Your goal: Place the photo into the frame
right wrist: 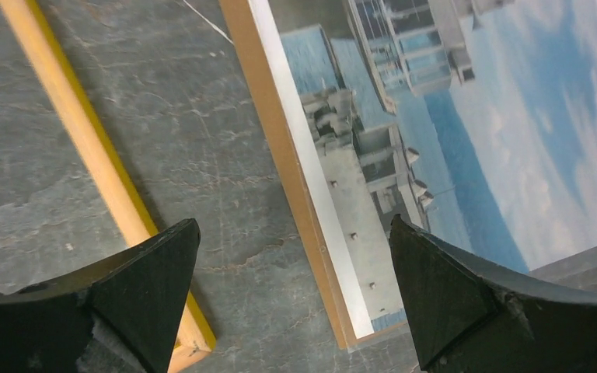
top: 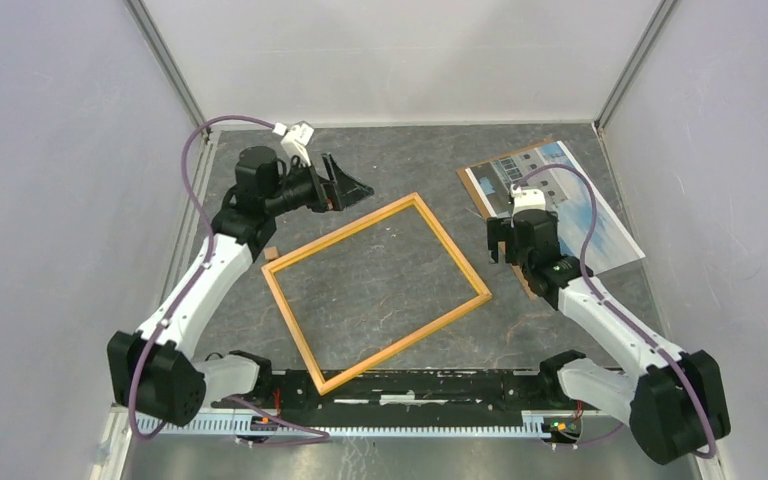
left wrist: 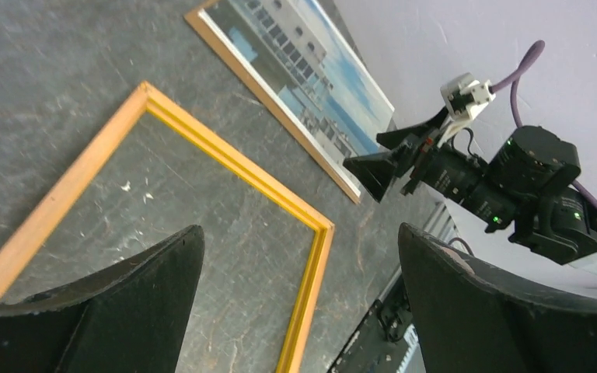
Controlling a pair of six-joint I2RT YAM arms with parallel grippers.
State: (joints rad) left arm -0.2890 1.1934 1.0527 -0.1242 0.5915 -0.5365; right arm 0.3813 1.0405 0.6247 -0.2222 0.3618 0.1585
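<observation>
Your left gripper [left wrist: 301,233] gapes empty at the frame's [top: 340,232] 11 o'clock; your right gripper [right wrist: 294,233], released, hovers over the photo's [top: 590,215] edge

You can read no words, numbers or signs here; the photo [right wrist: 451,116] shows only a building and sky.

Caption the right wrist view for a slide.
Right fingers, open, hover above the photo beside the empty frame.
</observation>
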